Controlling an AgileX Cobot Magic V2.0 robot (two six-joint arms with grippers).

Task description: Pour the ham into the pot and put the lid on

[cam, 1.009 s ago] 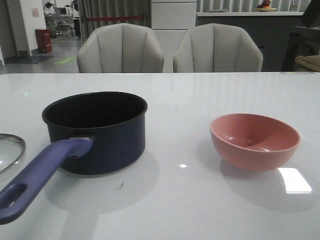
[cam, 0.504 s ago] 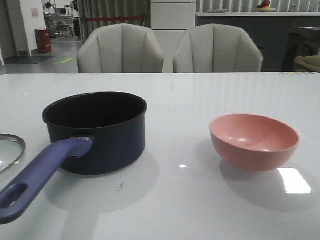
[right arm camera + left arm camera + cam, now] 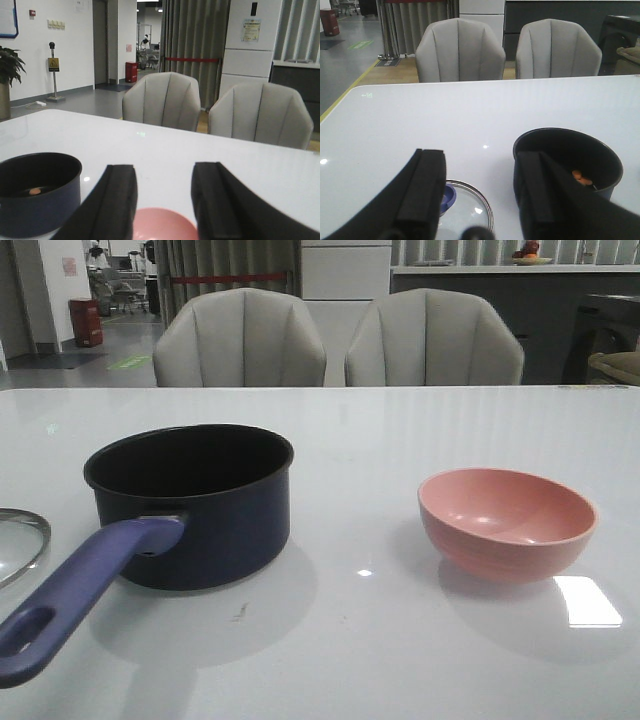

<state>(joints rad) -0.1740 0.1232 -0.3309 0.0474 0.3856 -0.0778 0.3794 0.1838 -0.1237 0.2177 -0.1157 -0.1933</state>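
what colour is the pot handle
Purple-blue, lighter than the dark navy body of the pot. The handle shows best in the front view.

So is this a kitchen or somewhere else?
Probably not a home kitchen; more like an office or showroom hall. Two padded grey chairs face a big glossy white table, and a red belt barrier and yellow warning sign stand behind.

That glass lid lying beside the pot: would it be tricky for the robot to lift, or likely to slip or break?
The lid lies flat on the glossy table, so its metal rim probably offers little to grab. The raised blue knob looks like the easier hold. Being glass, it would likely slide when nudged and might crack if dropped.
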